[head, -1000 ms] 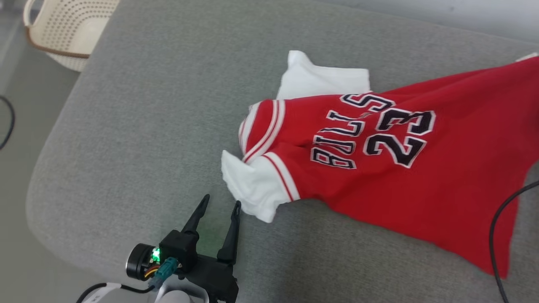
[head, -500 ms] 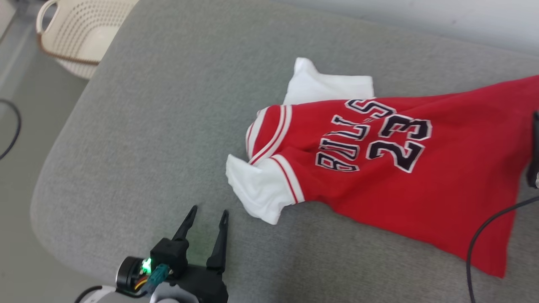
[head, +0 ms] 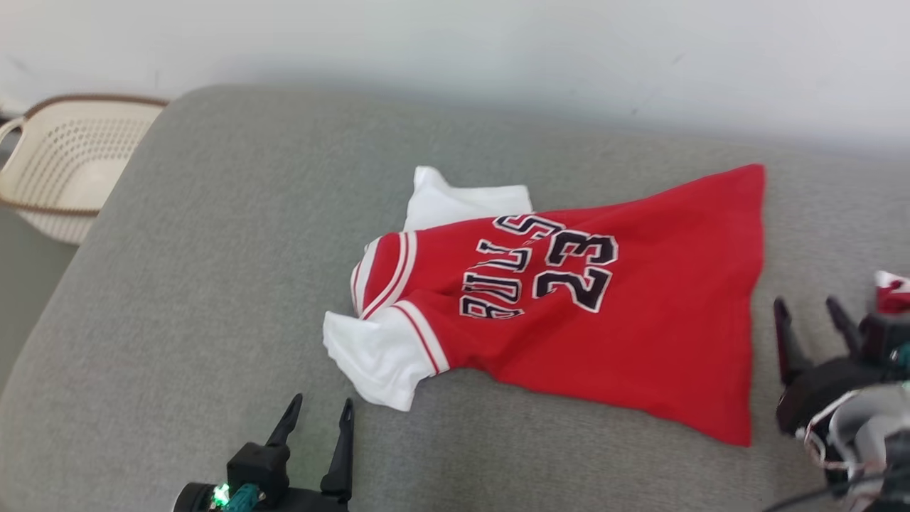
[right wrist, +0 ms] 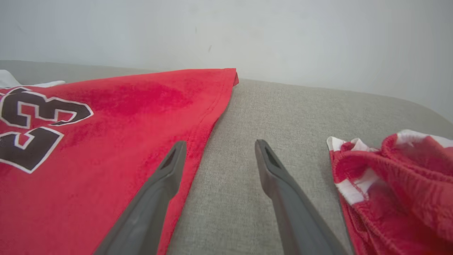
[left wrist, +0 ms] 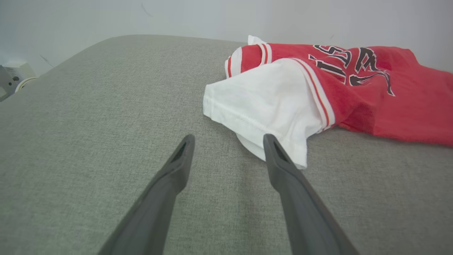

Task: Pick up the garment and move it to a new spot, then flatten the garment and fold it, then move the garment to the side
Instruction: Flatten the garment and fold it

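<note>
The garment (head: 625,320) is a red jersey with white sleeves and black "BULLS 23" lettering, lying spread on the grey cushion (head: 213,284). My left gripper (head: 318,414) stands open just short of the near white sleeve (head: 377,355). In the left wrist view that sleeve (left wrist: 262,106) lies just beyond the gripper (left wrist: 228,141), past the right fingertip. My right gripper (head: 807,313) is open beside the jersey's hem, empty. In the right wrist view the hem edge (right wrist: 208,120) runs past the left fingertip of the gripper (right wrist: 219,148).
A crumpled red and white cloth (right wrist: 396,177) lies on the cushion right of my right gripper, and shows at the head view's right edge (head: 892,288). A cream perforated basket (head: 64,171) stands off the cushion's far left. A pale wall (head: 498,57) backs the cushion.
The head camera has tilted up and turned, bringing wall and right gripper into view. The jersey's hem, stretched off to the right before, now lies flat on the cushion.
</note>
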`<state>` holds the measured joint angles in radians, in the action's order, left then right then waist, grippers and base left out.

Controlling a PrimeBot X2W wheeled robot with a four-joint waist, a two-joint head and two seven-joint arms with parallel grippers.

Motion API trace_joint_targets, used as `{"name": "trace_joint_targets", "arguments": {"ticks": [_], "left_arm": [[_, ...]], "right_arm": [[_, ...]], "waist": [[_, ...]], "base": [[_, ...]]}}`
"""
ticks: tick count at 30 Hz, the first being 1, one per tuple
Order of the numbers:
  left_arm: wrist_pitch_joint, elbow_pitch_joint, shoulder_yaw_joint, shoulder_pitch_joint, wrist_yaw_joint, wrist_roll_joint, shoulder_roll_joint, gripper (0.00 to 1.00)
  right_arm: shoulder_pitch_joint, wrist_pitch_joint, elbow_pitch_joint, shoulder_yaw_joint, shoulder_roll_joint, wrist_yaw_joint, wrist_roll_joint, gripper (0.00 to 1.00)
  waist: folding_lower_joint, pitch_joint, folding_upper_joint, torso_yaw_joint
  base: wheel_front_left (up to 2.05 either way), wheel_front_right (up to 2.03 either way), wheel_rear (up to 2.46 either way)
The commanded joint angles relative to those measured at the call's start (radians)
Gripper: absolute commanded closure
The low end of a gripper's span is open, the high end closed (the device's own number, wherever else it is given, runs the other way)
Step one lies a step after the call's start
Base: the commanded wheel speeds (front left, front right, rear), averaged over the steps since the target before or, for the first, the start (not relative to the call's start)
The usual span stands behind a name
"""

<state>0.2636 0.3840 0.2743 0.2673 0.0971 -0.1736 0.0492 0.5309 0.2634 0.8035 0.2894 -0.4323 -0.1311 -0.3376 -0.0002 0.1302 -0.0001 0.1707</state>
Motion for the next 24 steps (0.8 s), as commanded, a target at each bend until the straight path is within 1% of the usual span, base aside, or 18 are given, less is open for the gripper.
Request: {"name": "trace_joint_targets", "arguments": {"ticks": [1,7,9,17,22,24], "left_arm": [[0.001,0.003,-0.008,-0.017,-0.004,0.011,0.002,0.0],[0.001,0.005,-0.022,-0.032,-0.005,0.009,0.002,0.0],[0.001,0.003,-0.023,-0.031,-0.006,0.005,0.002,0.0],[0.001,0.009,-0.033,-0.032,-0.01,0.014,0.002,0.0],[0.001,0.012,-0.034,-0.035,-0.011,0.015,0.002,0.0],[0.001,0.013,-0.03,-0.037,-0.011,0.011,0.002,0.0]], "right_arm": [[-0.041,0.001,-0.025,-0.009,0.017,0.001,-0.008,0.0],[-0.162,0.001,-0.092,-0.017,0.081,0.001,-0.046,0.0],[-0.194,0.001,-0.102,0.003,0.105,0.001,-0.065,0.0],[-0.253,0.001,-0.134,0.057,0.154,0.001,-0.116,0.0],[-0.261,0.001,-0.104,0.089,0.171,0.001,-0.128,0.0],[-0.259,0.001,-0.079,0.085,0.18,0.001,-0.131,0.0]], "waist": [[0.0002,-0.048,0.0001,-0.049],[0.0002,-0.068,0.0001,-0.065],[0.0002,-0.07,0.0001,-0.067],[0.0002,-0.067,0.0001,-0.074],[0.0002,-0.066,0.0001,-0.073],[0.0002,-0.066,0.0001,-0.07]], "base": [[0.0,0.0,0.0],[0.0,0.0,0.0],[0.0,0.0,0.0],[0.0,0.0,0.0],[0.0,0.0,0.0],[0.0,0.0,0.0]]}}
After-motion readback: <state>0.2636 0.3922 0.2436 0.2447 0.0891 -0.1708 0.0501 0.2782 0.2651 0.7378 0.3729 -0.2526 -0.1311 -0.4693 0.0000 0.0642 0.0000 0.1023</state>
